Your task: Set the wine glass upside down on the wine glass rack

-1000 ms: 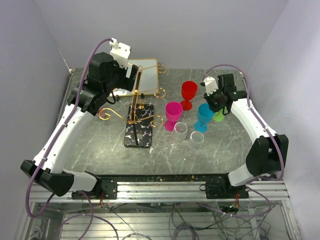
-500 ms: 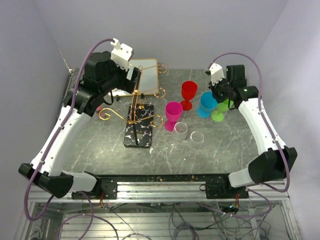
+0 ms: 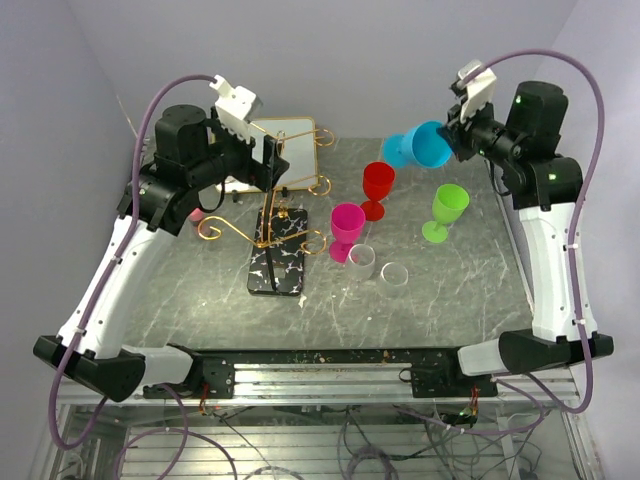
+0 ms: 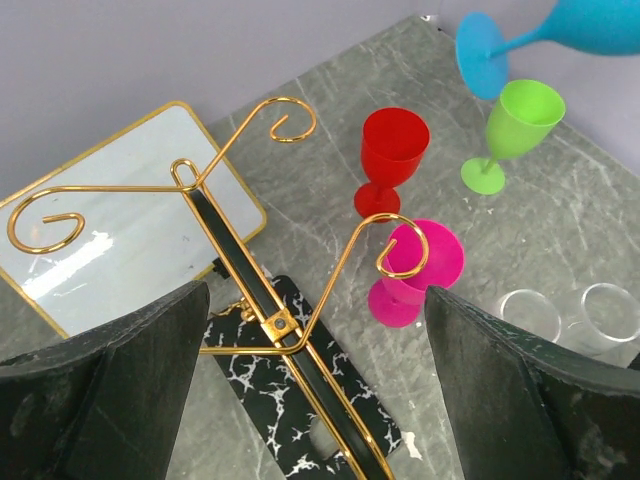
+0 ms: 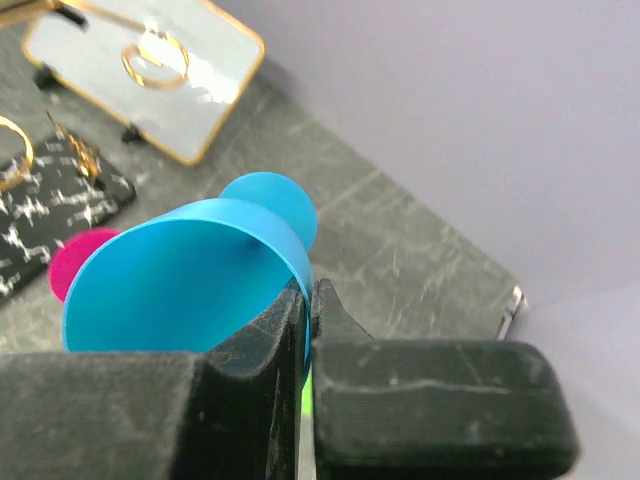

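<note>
The wine glass rack (image 3: 272, 200) is a gold post with scroll arms on a black veined base (image 3: 285, 262), left of centre. It also shows in the left wrist view (image 4: 268, 318). My left gripper (image 3: 270, 160) hovers open and empty over the rack's top, its jaws wide either side of the post (image 4: 315, 290). My right gripper (image 3: 458, 135) is shut on the rim of a blue wine glass (image 3: 428, 146). It holds the glass high at the back right, tipped on its side with the foot pointing left. The glass also shows in the right wrist view (image 5: 180, 285) and the left wrist view (image 4: 570, 28).
A red glass (image 3: 378, 186), a pink glass (image 3: 347, 228) and a green glass (image 3: 446, 208) stand upright right of the rack. Two clear tumblers (image 3: 361, 261) (image 3: 394, 274) sit in front of them. A white gold-rimmed tray (image 3: 295, 135) lies behind the rack.
My right arm has lifted the blue glass off the table, carried it up and back, and tipped it sideways. My left gripper has shifted slightly over the rack.
</note>
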You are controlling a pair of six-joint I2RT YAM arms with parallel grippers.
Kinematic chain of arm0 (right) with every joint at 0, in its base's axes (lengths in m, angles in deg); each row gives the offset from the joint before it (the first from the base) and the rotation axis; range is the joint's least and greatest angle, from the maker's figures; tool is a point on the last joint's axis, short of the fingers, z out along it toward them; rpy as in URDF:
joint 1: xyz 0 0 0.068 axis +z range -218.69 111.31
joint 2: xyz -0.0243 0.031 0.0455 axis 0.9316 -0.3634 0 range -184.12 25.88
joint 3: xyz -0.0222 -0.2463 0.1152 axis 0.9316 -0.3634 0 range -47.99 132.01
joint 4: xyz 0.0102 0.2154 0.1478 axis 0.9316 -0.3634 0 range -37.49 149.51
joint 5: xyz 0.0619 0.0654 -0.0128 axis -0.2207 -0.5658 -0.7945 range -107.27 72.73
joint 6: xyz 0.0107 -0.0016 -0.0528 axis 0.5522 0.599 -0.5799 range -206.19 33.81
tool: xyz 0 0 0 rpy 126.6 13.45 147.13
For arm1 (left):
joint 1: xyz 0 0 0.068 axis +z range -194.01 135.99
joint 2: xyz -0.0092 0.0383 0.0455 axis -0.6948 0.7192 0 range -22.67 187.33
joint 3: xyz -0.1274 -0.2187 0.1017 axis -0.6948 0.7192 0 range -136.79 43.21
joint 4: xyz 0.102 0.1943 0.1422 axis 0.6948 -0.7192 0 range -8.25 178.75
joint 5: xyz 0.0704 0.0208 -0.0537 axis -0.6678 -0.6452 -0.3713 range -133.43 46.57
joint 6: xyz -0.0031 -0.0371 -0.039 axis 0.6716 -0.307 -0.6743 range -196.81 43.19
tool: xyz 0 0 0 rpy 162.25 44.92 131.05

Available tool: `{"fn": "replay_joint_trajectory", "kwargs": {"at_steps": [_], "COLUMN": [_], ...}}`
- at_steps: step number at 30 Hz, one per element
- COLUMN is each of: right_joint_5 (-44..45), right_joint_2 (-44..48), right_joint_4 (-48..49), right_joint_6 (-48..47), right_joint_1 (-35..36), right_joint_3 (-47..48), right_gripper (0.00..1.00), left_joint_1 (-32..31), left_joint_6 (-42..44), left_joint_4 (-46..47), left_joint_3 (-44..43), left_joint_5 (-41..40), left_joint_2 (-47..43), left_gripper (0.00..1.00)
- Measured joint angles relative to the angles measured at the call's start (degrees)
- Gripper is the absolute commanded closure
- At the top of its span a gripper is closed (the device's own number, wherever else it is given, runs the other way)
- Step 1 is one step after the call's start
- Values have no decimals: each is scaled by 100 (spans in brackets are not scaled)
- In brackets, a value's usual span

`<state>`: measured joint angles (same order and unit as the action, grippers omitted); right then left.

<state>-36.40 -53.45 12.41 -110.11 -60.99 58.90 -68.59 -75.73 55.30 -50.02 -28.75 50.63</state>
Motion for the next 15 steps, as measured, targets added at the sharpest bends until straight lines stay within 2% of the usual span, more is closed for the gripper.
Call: {"fn": "replay_joint_trajectory", "kwargs": {"at_steps": [4, 15], "right_joint_5": [-503, -1255], "right_joint_2": [-186, -730], "right_joint_4": [389, 1617], "right_joint_6": [404, 1663], "right_joint_1": [35, 680], "right_joint_3": [413, 433], "right_gripper": [100, 100], "left_joint_1": [76, 101], "left_joint_6": [-203, -802], "left_joint_4": [37, 153], "left_joint_3": [-7, -146], "left_joint_5": [267, 662], "left_joint_2": [44, 444], "left_gripper": [1, 1]}}
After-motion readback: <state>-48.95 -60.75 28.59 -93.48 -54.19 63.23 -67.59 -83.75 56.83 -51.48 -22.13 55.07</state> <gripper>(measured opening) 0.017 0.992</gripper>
